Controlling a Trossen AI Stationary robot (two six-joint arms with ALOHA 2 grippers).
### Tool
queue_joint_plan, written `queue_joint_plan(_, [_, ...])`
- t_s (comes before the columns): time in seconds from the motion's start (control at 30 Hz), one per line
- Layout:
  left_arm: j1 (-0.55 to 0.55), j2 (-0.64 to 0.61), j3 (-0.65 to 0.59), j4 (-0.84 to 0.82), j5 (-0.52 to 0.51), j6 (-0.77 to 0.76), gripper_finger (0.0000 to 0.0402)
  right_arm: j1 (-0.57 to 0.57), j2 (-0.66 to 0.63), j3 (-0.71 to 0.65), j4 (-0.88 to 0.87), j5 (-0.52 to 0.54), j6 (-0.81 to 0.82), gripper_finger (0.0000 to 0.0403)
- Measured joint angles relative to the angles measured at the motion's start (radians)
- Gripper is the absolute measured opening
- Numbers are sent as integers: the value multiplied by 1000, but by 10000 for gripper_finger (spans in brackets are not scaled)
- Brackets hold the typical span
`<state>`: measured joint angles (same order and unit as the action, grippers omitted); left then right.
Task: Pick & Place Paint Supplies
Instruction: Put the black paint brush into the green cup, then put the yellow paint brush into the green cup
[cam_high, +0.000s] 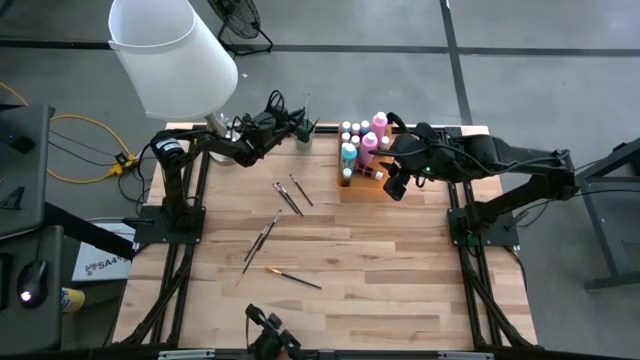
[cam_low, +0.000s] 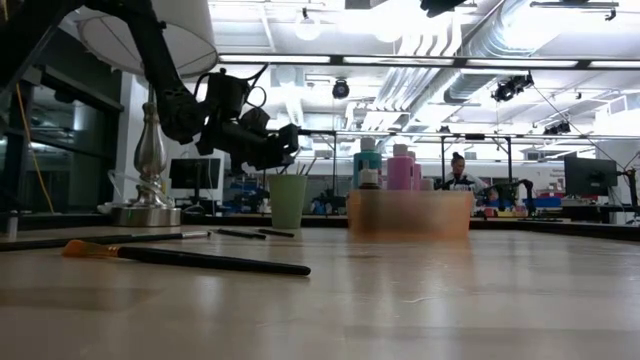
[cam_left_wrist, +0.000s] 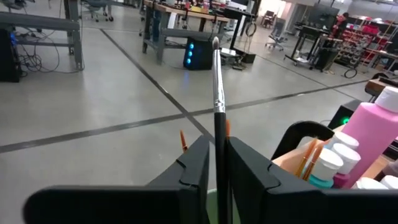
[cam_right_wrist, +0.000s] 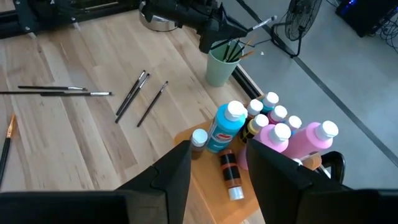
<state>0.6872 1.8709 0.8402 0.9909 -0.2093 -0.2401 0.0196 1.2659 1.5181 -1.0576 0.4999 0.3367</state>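
While several brushes (cam_high: 262, 238) lie loose on near table, left gripper (cam_left_wrist: 216, 163) at far edge clamps brush (cam_left_wrist: 217, 81) over green cup (cam_low: 288, 200); drop-in step; next: release. Right gripper (cam_right_wrist: 216, 163) apart, empty, above bottles (cam_right_wrist: 258, 127).

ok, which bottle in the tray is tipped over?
The small brown bottle, lying on its side at the tray's edge nearest the right gripper; the other bottles stand upright.

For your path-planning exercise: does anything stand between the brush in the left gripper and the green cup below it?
Nothing visible does. The left gripper holds the brush upright directly over the green cup, which already holds other brushes.
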Motion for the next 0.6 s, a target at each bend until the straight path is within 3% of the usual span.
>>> queue_joint_plan(0.2, [0, 0, 0, -5, 2, 0, 81, 0, 0, 0, 0, 0, 0, 149])
queue_joint_plan(0.6, [0, 0, 0, -7, 2, 0, 86, 0, 0, 0, 0, 0, -19, 149])
